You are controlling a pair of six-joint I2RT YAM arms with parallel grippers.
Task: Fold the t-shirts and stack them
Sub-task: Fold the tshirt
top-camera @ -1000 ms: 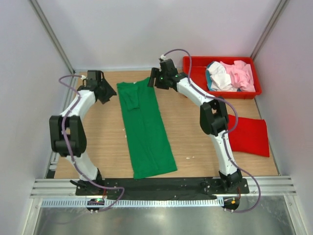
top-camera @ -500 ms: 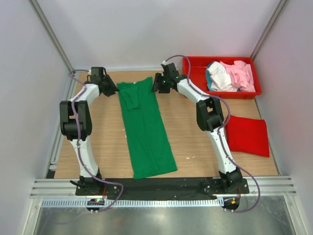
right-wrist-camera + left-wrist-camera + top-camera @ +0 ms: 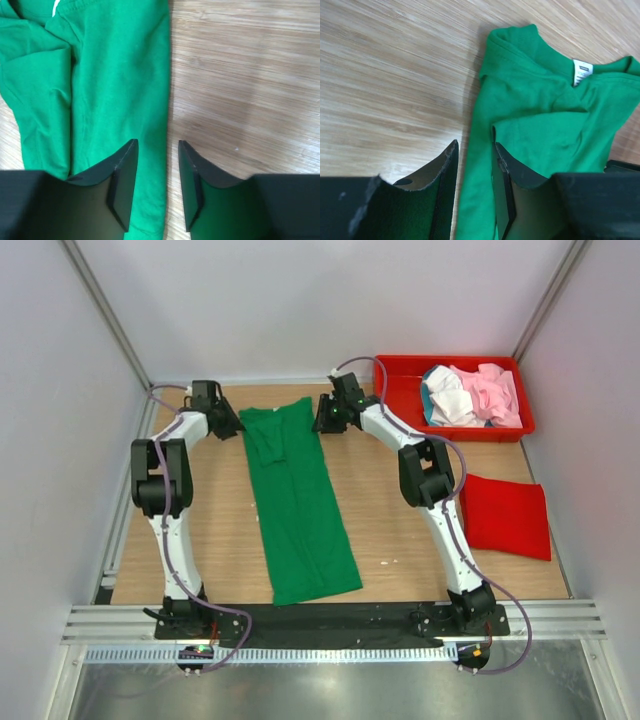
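A bright green t-shirt (image 3: 300,510), folded into a long strip, lies flat down the middle of the wooden table. My left gripper (image 3: 232,426) is down at its far left corner. In the left wrist view the jaws (image 3: 474,162) stand partly open astride the shirt's (image 3: 540,110) left edge, with a strip of bare wood beside the left finger. My right gripper (image 3: 322,423) is at the far right corner. Its jaws (image 3: 157,165) are also apart, straddling the shirt's (image 3: 115,75) right edge. A folded red t-shirt (image 3: 508,515) lies at the right.
A red plastic tray (image 3: 400,365) stands at the back right with white, pink and teal t-shirts (image 3: 470,395) heaped in it. Pale walls close in the table on three sides. The arm bases sit on the black strip (image 3: 330,620) at the near edge.
The left arm swung in toward the green shirt's far left corner and both grippers came down at the collar end. Both pairs of jaws narrowed around the shirt's edges.
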